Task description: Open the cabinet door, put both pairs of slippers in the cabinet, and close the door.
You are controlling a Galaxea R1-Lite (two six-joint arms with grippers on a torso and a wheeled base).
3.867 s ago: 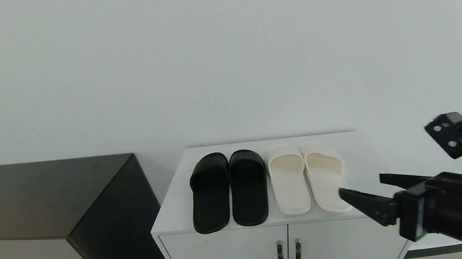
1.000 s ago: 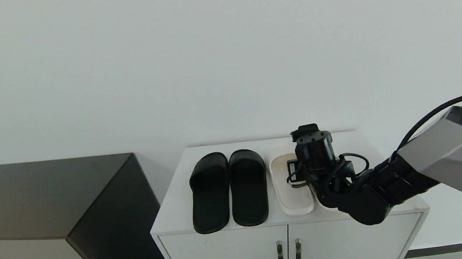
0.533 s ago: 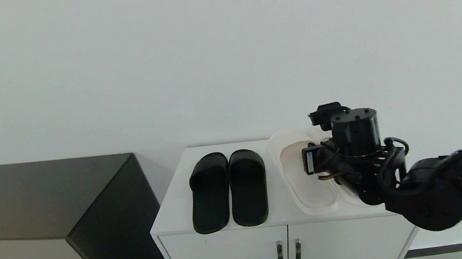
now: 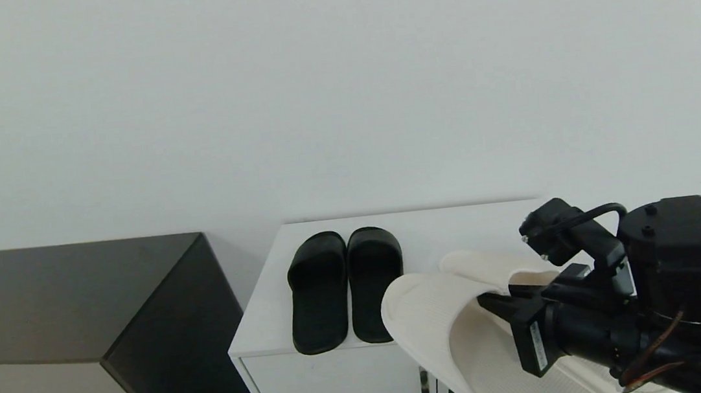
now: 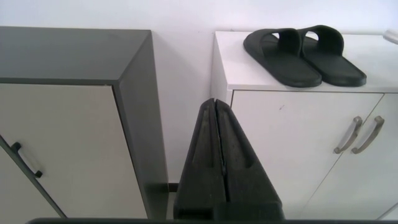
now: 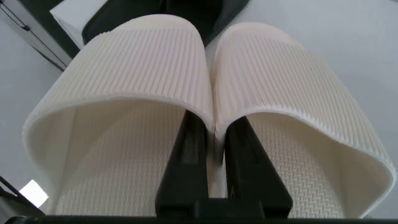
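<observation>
The white slippers hang as a pair in the air in front of the white cabinet, toes pointing left. My right gripper reaches under their straps and is shut on the two touching inner sides; its fingers sit pressed together between both straps. The black slippers lie side by side on the cabinet top. The cabinet doors are closed, with their handles at the middle. My left gripper is shut and empty, low in front of the gap left of the cabinet.
A dark cabinet with a pale front and a dark handle stands right beside the white cabinet on its left. A plain wall runs behind both.
My right gripper closed on the white pair, lifted it off the cabinet top and drew it toward me and down to the right. The black slippers stayed put.
</observation>
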